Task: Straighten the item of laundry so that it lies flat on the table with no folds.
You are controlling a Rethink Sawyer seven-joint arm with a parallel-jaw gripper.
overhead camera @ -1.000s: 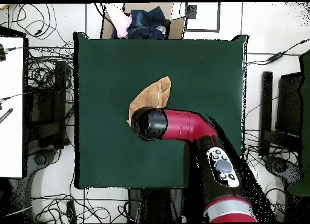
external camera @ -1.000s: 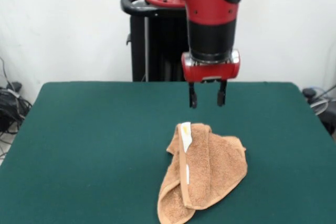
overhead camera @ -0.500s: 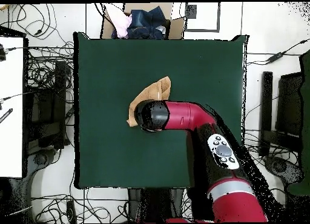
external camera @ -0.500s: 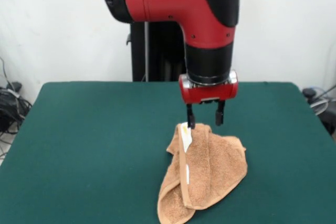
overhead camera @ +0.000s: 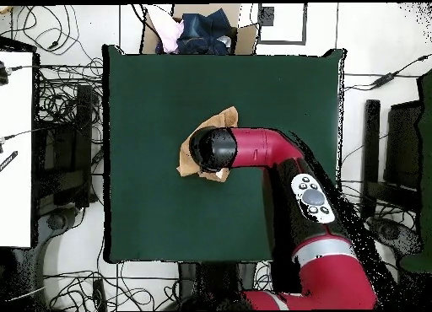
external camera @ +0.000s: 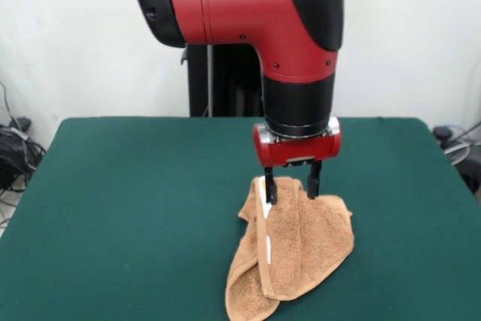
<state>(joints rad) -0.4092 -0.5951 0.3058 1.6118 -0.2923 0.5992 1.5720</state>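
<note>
We are seeing the gripper [external camera: 291, 188] hanging with jaws spread apart, tips hovering above the far end of the crumpled towel [external camera: 294, 249] lying on the green worktop [external camera: 135, 208].

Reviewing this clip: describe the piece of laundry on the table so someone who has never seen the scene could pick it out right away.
Start at the dark green table; near its middle, directly under the red arm's gripper, lies a tan terry-cloth towel. It is crumpled and folded over itself, with a small white label at its upper edge. It is the only thing lying on the tabletop.
</note>
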